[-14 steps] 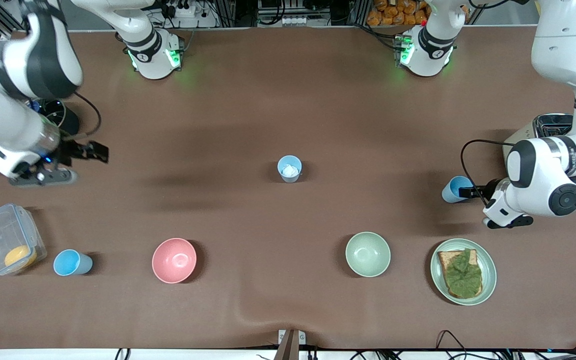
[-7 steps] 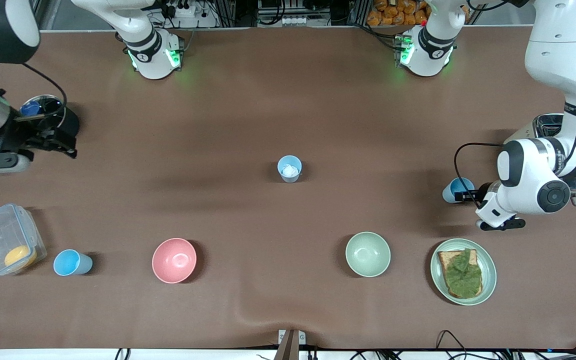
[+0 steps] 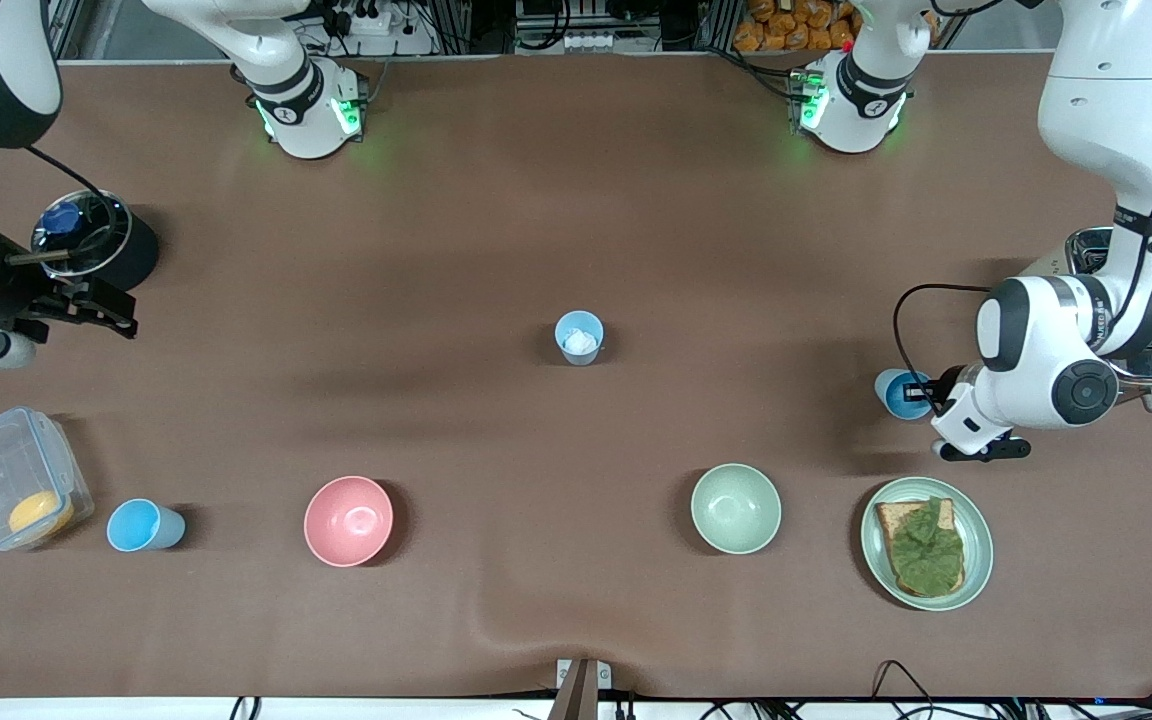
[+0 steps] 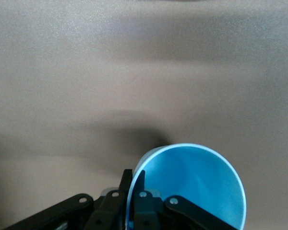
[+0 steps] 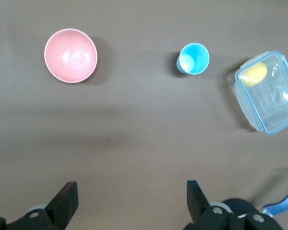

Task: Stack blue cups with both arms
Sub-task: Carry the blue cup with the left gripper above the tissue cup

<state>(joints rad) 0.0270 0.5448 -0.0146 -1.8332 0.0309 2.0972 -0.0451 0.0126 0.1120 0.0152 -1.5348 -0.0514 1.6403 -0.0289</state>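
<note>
My left gripper (image 3: 928, 392) is shut on the rim of a blue cup (image 3: 900, 393) near the left arm's end of the table. In the left wrist view one finger (image 4: 140, 179) is inside the cup (image 4: 197, 182) and one outside. A paler blue cup (image 3: 578, 337) with a white lump inside stands at the table's middle. A third blue cup (image 3: 143, 526) stands beside the clear box; it also shows in the right wrist view (image 5: 194, 58). My right gripper (image 3: 104, 308) is open and empty in the air near the black pot; its jaws stand wide apart (image 5: 132, 194).
A pink bowl (image 3: 348, 520) and a pale green bowl (image 3: 735, 508) stand near the front camera. A plate (image 3: 976, 520) holds toast with lettuce. A clear box (image 3: 11, 480) holds a yellow lump. A black pot (image 3: 126, 250) and a metal toaster (image 3: 1096, 250) sit at the table's ends.
My left gripper has shifted the blue cup slightly toward the table's middle, and its mouth now faces up more. My right arm has drawn back toward its end of the table.
</note>
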